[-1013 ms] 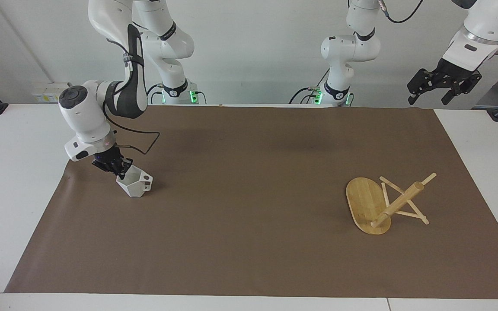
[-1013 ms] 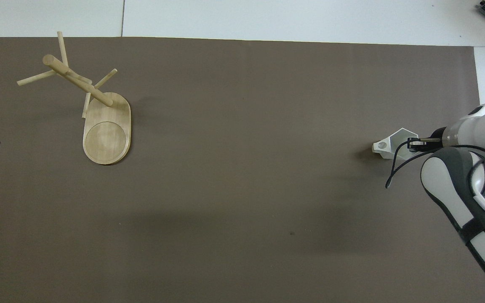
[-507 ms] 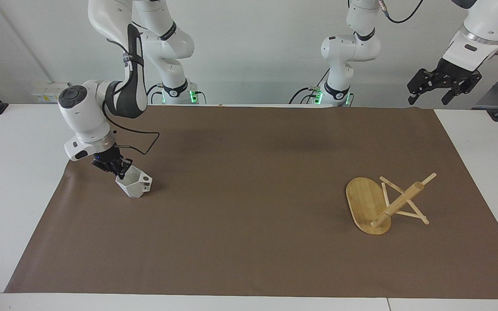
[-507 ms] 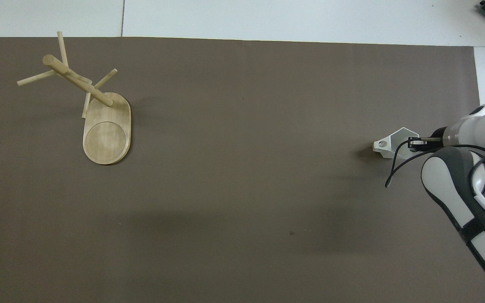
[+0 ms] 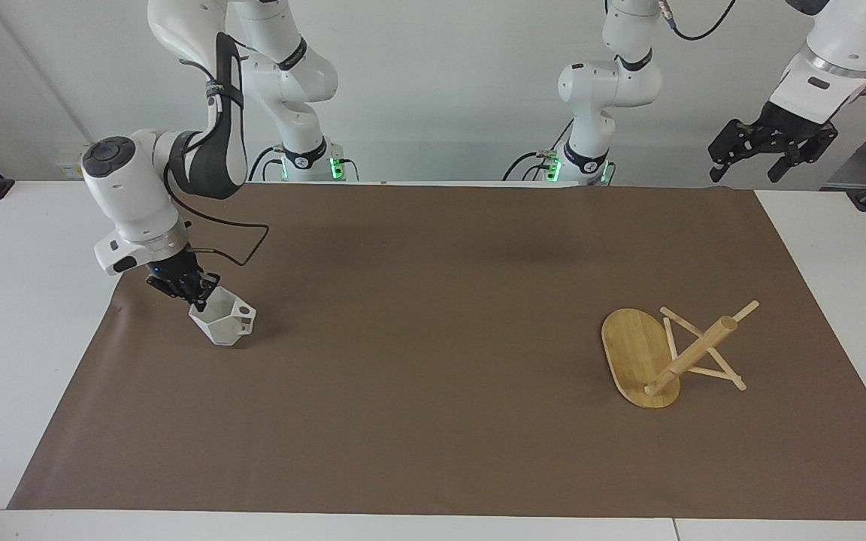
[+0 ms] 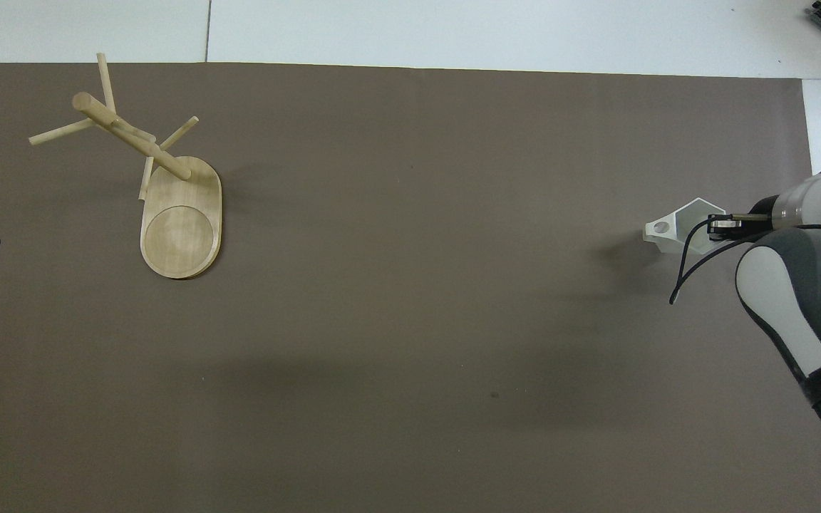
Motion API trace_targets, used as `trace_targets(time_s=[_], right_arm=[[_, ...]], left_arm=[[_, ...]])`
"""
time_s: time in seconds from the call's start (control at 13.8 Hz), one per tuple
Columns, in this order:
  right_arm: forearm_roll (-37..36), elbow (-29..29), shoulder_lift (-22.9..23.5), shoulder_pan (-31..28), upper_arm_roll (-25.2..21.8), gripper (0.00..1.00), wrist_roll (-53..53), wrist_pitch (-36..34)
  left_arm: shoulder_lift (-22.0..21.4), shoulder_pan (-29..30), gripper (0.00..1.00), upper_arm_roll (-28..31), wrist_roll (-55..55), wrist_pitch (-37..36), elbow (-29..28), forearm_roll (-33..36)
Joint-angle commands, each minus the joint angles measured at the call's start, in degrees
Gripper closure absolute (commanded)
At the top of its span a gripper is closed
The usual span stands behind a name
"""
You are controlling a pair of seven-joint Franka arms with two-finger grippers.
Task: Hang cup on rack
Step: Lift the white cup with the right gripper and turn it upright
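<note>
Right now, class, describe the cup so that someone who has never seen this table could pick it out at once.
Start at the brown mat covering the table and go to the right arm's end of it. There the right gripper is shut on the rim of the cup, holding it tilted. It is small, white and faceted, with a blocky handle pierced by a round hole, unlike the bamboo rack.

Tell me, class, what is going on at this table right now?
The right claw is shut on the rim of the white cup, holding it tilted just above the brown mat at the right arm's end of the table. The bamboo rack stands upright on its base at the left arm's end, its post and pegs rising off the mat, so a cup can hang on it. The left claw waits, open and raised, over that end of the table.
</note>
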Motion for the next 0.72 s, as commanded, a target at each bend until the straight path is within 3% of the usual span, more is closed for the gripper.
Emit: trace_targets(time_s=[0.0, 0.65], right_arm=[[0.41, 3.95, -0.42, -0.32, 0.23, 1.0, 0.88, -5.16], [0.41, 14.59, -2.71, 0.2, 0.41, 1.0, 0.97, -21.6]], left_arm=[[-1.76, -0.23, 0.0, 0.36, -0.65, 0.6, -2.18, -0.41], [-1.76, -0.23, 0.0, 0.36, -0.65, 0.68, -2.18, -0.41]])
